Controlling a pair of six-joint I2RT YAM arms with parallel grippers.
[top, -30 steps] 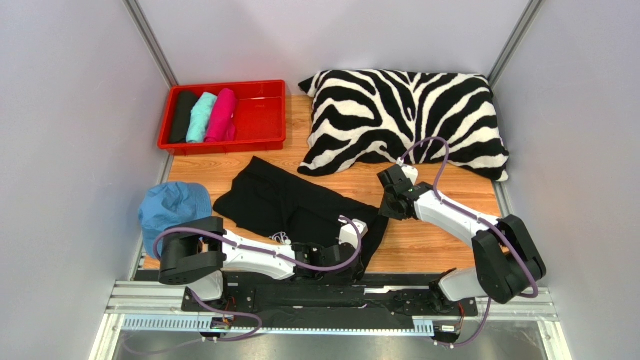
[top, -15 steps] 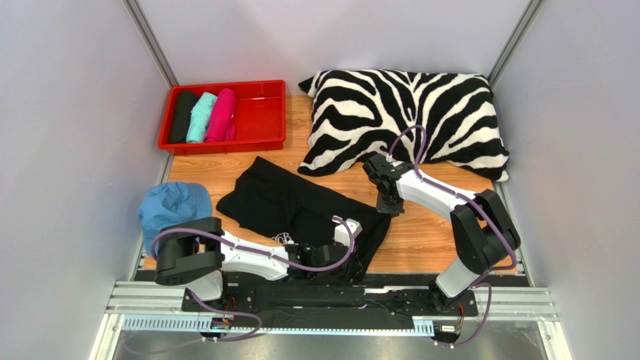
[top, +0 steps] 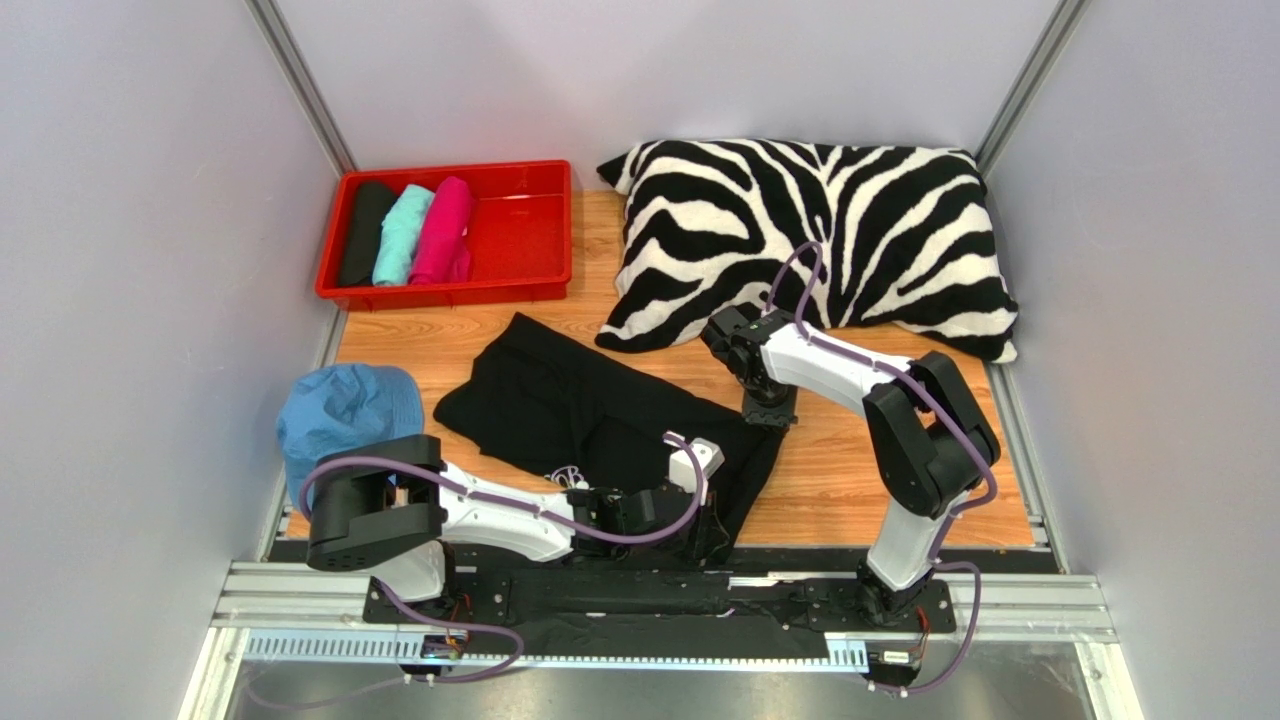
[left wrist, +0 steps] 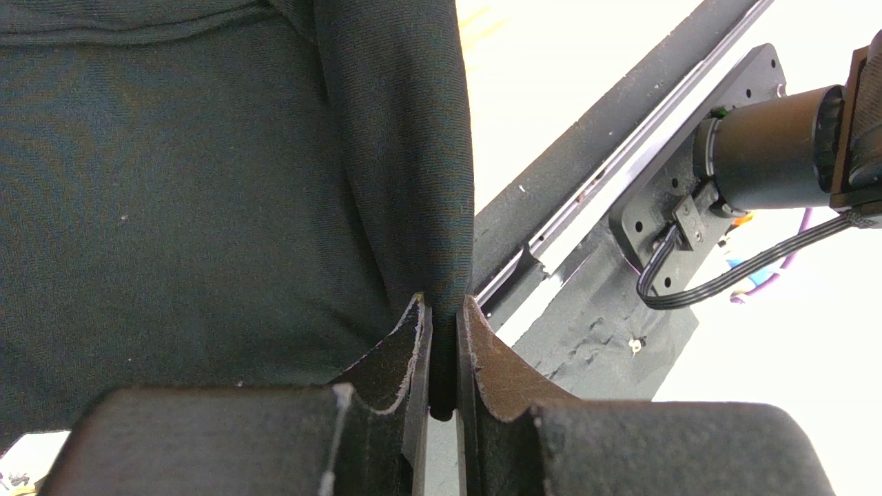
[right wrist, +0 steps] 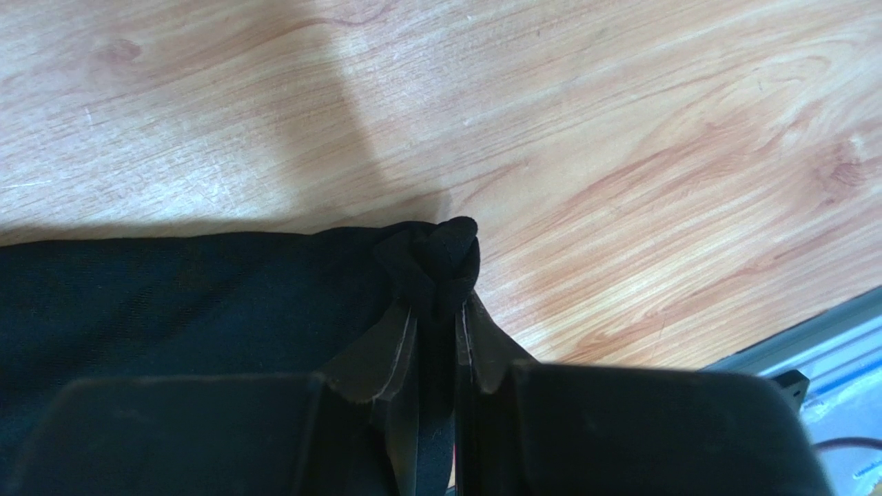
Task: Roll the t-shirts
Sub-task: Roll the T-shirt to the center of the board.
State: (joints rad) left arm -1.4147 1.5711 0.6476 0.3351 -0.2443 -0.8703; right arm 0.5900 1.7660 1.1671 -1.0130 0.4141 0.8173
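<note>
From above, the large black t-shirt [top: 586, 405] lies spread and rumpled on the wooden table [top: 857, 473], running from near the red tray [top: 529, 267] down toward the near edge, a small white print showing near its front. The left gripper [top: 706, 522] lies low at the shirt's near right corner, and the right gripper [top: 766, 413] points down at its far right edge, just in front of the zebra-striped pillow [top: 819, 225]. In the tray's left part three rolled tees lie side by side: a black one [top: 364, 233], a teal one [top: 401, 233] and a pink one [top: 445, 228]. A blue cap [top: 349, 413] sits at the table's left edge, beside the spread shirt

In the left wrist view the left claw [left wrist: 442, 315] is narrowed on a hanging fold of the black shirt [left wrist: 207, 207], the cloth pinched between its two fingers [left wrist: 409, 346]. To the right are a black rail [left wrist: 611, 134] and the black base plate [left wrist: 631, 269] of the other arm

In the right wrist view the right claw [right wrist: 435, 310] is squeezed on a bunched corner of the black shirt [right wrist: 155, 300], a small knot of cloth poking out past the fingertips. The rest of the shirt lies flat on the wood to the left, and bare wood grain fills the upper part of the view
</note>
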